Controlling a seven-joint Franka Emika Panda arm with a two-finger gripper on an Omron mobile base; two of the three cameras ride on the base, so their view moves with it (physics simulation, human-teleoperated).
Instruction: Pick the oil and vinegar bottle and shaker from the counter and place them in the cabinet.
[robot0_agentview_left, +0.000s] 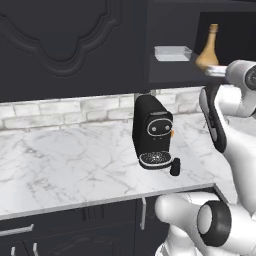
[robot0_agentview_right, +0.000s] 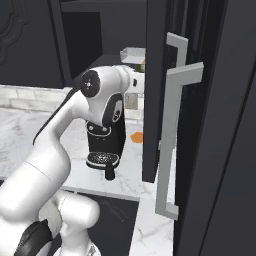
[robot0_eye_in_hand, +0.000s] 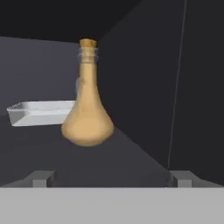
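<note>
In the left base view the cabinet (robot0_agentview_left: 170, 75) runs off the top and right edges, and the robot's white arm at the right covers the lower right side of the oil and vinegar bottle (robot0_agentview_left: 208, 50). The table (robot0_agentview_left: 75, 160) is cut by the left edge. In the right base view the arm hides the upper part of the coffee machine (robot0_agentview_right: 106, 142), and the open cabinet door (robot0_agentview_right: 160, 90) hides the shelf behind it; a small orange patch (robot0_agentview_right: 136, 137) beside the door is too small to identify. The shaker (robot0_agentview_right: 109, 172) is too small for detail. In the hand view the tray (robot0_eye_in_hand: 41, 112) is partly behind the bottle.
</note>
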